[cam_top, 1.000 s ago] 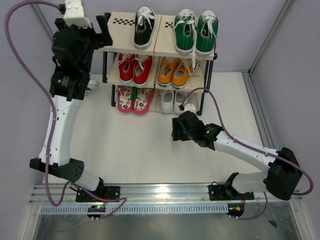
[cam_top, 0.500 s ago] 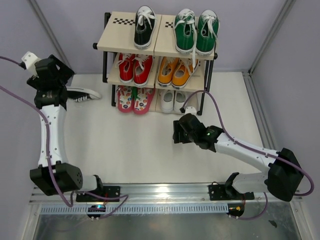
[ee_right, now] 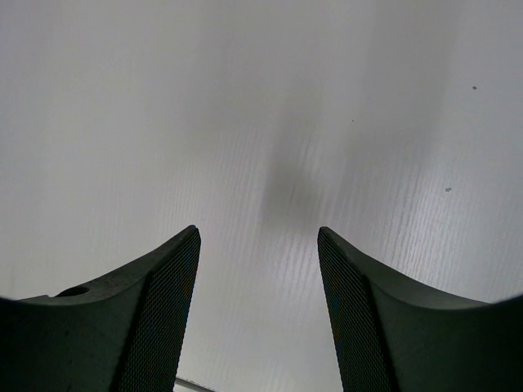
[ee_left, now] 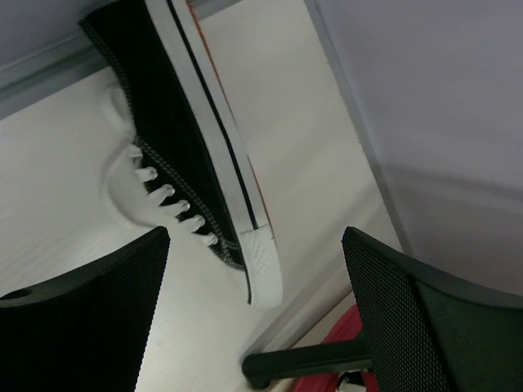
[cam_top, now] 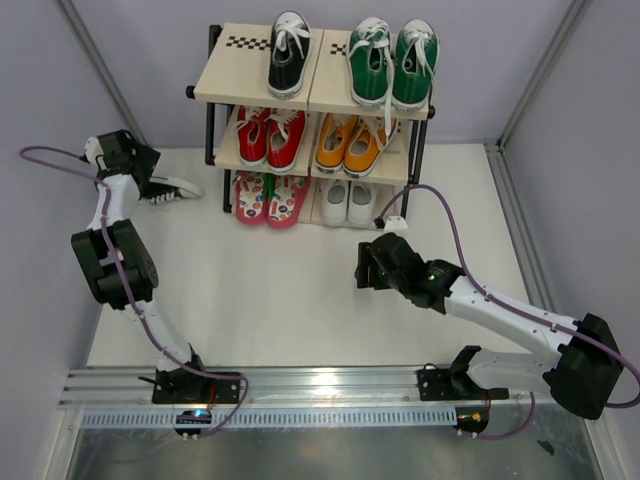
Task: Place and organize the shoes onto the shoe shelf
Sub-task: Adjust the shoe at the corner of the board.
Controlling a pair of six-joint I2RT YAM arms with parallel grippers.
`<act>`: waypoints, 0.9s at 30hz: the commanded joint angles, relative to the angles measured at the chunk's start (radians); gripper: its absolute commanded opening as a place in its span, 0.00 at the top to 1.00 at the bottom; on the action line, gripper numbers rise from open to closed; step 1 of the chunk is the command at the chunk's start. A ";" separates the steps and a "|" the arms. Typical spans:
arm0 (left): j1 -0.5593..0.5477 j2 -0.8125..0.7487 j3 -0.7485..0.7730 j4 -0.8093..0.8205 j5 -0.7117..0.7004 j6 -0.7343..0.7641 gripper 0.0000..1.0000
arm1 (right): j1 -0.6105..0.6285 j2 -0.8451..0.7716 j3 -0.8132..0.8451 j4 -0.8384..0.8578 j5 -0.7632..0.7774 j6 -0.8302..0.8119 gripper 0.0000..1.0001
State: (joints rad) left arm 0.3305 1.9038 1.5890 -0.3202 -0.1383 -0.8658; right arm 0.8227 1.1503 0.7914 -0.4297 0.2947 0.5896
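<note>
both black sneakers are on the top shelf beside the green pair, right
No. Only one black sneaker is there beside the green pair; the top external view shows the second black sneaker on the table left of the shoe shelf.

A pale cream bench (cam_top: 300, 300) fills the middle, matt and evenly lit. The right wrist view shows its fine linear grain, a few dark specks and one soft grey shadow patch. Plain lilac-grey walls close it in: the left wall (cam_top: 40, 80), the back wall (cam_top: 480, 40) and the right wall (cam_top: 600, 150). Grey metal strips (cam_top: 545, 65) run up the two back corners, and a similar trim (cam_top: 512, 215) lines the bench's right edge. Along the near edge lies a bright aluminium rail (cam_top: 330, 380) catching a white glare, then a slotted strip (cam_top: 330, 418) and a dull grey metal sheet (cam_top: 330, 455)
</note>
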 commanded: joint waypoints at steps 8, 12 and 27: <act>-0.001 0.239 0.146 0.141 0.075 -0.101 0.11 | -0.002 -0.018 0.009 -0.012 0.081 0.027 0.36; -0.001 0.284 0.150 0.193 0.078 -0.090 0.11 | -0.002 -0.006 0.023 -0.023 0.089 0.024 0.36; 0.001 0.442 0.370 -0.037 0.189 0.069 0.68 | 0.000 0.014 0.048 -0.046 0.110 0.027 0.36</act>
State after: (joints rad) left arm 0.3225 2.3219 1.9259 -0.2382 0.0105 -0.8818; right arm 0.8227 1.1652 0.7940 -0.4839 0.3710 0.6006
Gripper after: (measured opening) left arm 0.383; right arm 0.639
